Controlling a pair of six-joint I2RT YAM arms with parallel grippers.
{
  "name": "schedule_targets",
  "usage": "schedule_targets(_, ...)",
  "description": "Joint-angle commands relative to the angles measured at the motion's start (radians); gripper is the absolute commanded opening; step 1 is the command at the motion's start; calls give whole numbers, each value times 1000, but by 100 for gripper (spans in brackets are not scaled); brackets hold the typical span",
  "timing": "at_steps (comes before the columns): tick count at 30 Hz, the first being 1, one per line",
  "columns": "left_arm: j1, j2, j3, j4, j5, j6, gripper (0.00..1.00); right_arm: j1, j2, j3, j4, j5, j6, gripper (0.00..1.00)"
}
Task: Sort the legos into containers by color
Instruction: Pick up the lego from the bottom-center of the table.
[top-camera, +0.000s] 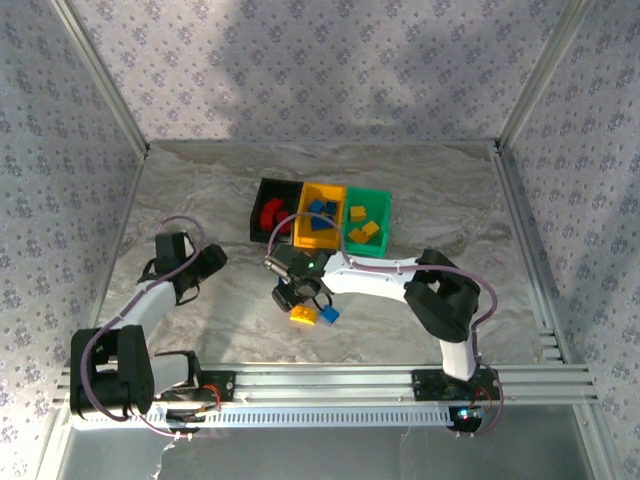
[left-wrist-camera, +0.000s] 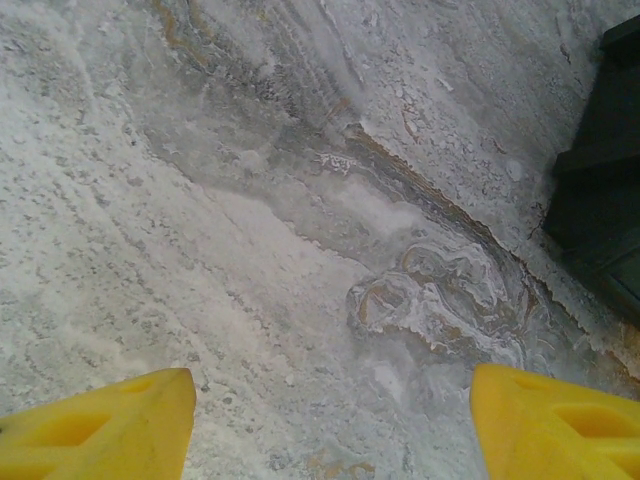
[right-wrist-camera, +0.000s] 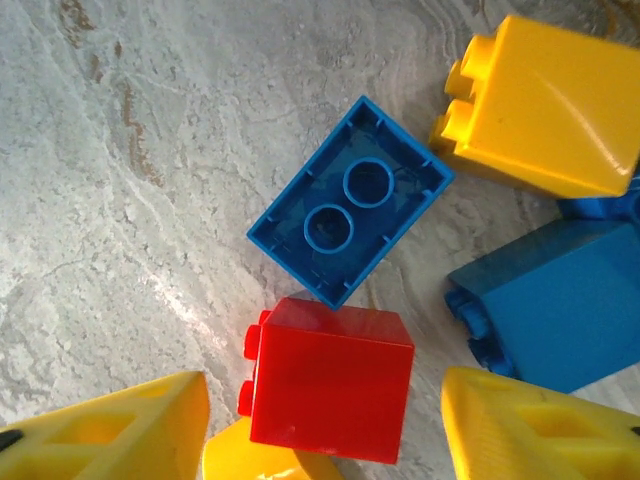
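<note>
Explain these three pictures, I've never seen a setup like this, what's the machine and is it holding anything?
These are two robot arms bolted to a marble table. The wide picture looks down from above; the other two come from a camera on each wrist, so the yellow wedges are fingers. The left gripper is open over bare table. The right gripper is open around a red brick, not gripping it; a blue brick and a yellow brick lie beside. Farther back, the black bin holds red bricks, the yellow-orange bin blue bricks, the green bin yellow bricks.
</note>
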Motion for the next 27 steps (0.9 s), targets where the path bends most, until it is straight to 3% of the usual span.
schedule_targets(1, -7, 4, 5, 19, 12, -2, 73, 12, 45, 12, -15, 17, 42, 62)
schedule_targets(5, -10, 1, 6, 16, 13, -2, 73, 16, 58, 2, -23, 37, 48, 59)
schedule_targets(10, -14, 6, 8, 16, 13, -1, 73, 29, 50, 13, -30, 69, 35, 43)
schedule_targets(13, -15, 6, 7, 18, 10, 0, 73, 31, 30, 53, -54, 86, 17, 39)
schedule_targets(21, -17, 8, 8, 17, 11, 0, 73, -63, 22, 256, -67, 77, -78, 39)
schedule_targets(27, -22, 24, 15, 20, 12, 1, 73, -185, 173, 493, -73, 57, -106, 40)
